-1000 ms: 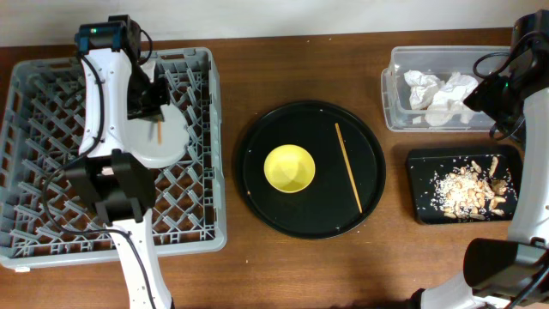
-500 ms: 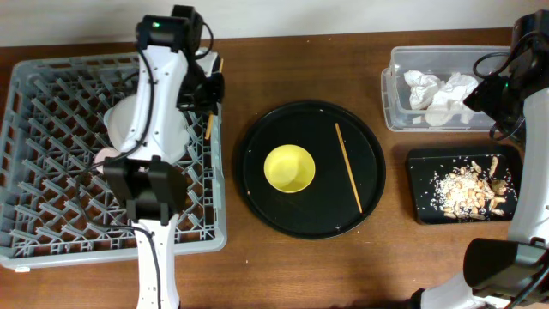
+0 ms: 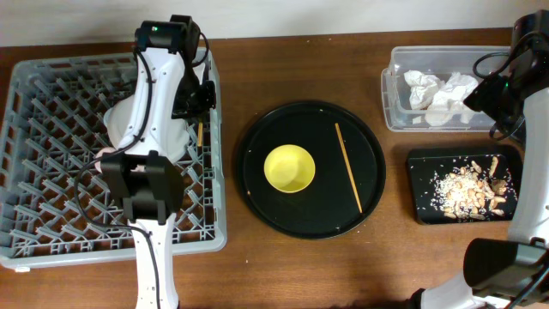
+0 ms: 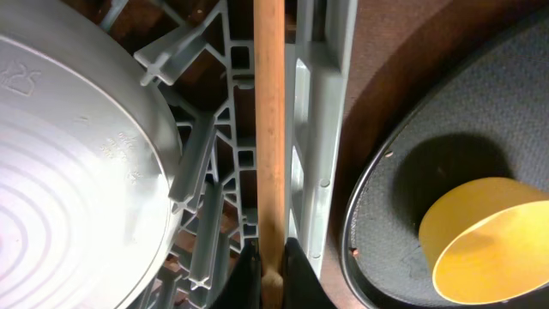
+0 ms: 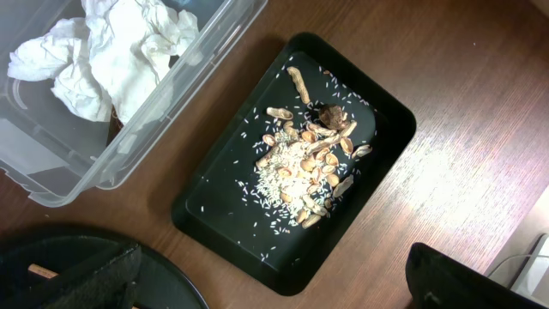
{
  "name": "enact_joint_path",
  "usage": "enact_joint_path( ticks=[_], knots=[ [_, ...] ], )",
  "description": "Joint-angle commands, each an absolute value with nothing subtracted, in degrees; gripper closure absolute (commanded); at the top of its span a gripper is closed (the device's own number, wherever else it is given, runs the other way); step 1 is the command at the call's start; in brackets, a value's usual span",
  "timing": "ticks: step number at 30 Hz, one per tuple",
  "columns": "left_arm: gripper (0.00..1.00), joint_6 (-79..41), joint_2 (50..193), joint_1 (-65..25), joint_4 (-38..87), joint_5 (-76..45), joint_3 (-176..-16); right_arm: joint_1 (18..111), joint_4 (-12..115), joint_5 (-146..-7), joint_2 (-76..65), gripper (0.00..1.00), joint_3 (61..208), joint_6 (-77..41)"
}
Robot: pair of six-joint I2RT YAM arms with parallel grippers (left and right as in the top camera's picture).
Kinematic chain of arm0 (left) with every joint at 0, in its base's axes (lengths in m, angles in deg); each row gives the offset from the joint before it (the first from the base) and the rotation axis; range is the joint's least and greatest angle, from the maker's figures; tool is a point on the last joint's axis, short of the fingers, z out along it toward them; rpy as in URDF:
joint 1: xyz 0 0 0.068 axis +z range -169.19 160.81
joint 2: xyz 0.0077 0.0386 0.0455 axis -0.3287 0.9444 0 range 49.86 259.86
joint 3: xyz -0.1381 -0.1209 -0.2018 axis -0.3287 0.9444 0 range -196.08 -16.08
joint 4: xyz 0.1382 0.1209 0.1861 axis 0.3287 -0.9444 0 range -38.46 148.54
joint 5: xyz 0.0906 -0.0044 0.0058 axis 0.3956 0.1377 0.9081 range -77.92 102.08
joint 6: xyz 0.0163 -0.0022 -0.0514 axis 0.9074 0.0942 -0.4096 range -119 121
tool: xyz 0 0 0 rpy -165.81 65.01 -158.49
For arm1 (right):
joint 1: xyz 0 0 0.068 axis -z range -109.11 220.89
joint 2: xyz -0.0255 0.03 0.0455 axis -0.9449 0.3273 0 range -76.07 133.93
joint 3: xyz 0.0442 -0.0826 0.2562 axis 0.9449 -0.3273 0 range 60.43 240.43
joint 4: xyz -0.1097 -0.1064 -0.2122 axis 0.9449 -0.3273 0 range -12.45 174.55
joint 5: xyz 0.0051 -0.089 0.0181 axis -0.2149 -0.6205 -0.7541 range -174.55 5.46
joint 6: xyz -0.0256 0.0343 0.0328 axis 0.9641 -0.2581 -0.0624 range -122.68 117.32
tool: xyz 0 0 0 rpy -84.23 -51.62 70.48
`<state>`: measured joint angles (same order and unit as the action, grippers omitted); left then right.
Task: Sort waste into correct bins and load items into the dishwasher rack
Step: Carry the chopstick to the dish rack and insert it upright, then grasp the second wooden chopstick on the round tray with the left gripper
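My left gripper (image 3: pixel 199 110) is shut on a wooden chopstick (image 3: pixel 199 131) over the right edge of the grey dishwasher rack (image 3: pixel 51 189). In the left wrist view the chopstick (image 4: pixel 268 129) runs up from the jaws (image 4: pixel 271 266), just inside the rack wall (image 4: pixel 317 129). The grey plate (image 3: pixel 120 124) lies in the rack beside it, partly hidden by the arm. The yellow bowl (image 3: pixel 289 168) and a second chopstick (image 3: pixel 347 167) lie on the round black tray (image 3: pixel 257 197). My right gripper (image 5: pixel 274 283) is open and empty above the black rectangular tray (image 5: pixel 214 215).
The clear tub (image 3: pixel 396 107) at the back right holds crumpled white napkins (image 3: pixel 442 94). The black rectangular tray (image 3: pixel 420 193) in front of it holds food scraps and rice (image 3: pixel 472 184). The pink cup is partly hidden.
My left gripper has carried the chopstick from over the plate to the rack's right edge, then a little toward the front. The right arm has not moved.
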<state>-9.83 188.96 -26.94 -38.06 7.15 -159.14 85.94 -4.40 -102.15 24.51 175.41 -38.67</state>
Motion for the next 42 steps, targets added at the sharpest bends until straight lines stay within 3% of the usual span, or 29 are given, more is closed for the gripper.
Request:
enact_joint_path(
  ticks=[1,4,7,11,16,22,25,34,42],
  knots=[
    [0.59,-10.3,187.7,-26.8,-38.0,7.9,-158.7,86.3,-4.6,-103.2,24.9,0.01,175.7,-39.0],
    [0.3,-10.3,187.7,-26.7,-38.0,7.9,-158.7,86.3,-4.6,-103.2,24.9,0.01,175.7,-39.0],
    [0.24,-10.3,187.7,-26.0,-38.2,7.8,-159.0,86.3,-4.6,-103.2,24.9,0.01,175.7,-39.0],
    [0.22,-9.5,186.7,-25.3,-38.2,5.6,-159.6,86.3,-4.6,-103.2,24.9,0.01,175.7,-39.0],
    [0.22,-3.2,183.2,-26.8,-38.2,-12.2,-159.9,86.3,-4.6,-103.2,24.9,0.01,175.7,-39.0],
    [0.27,-7.7,183.0,-36.8,-37.3,-20.0,-159.9,86.3,-4.6,-103.2,24.9,0.01,175.7,-39.0],
    [0.3,-16.3,183.0,-44.0,-32.8,-15.3,-159.6,86.3,-4.6,-103.2,24.9,0.02,175.7,-39.0],
    [0.3,-41.2,187.2,-66.4,-20.1,19.2,-159.5,86.3,-4.6,-103.2,24.9,0.01,175.7,-39.0],
    [0.35,-49.5,195.6,-71.2,-12.2,22.0,-159.5,86.3,-4.6,-103.2,24.9,0.01,175.7,-39.0]
  ],
)
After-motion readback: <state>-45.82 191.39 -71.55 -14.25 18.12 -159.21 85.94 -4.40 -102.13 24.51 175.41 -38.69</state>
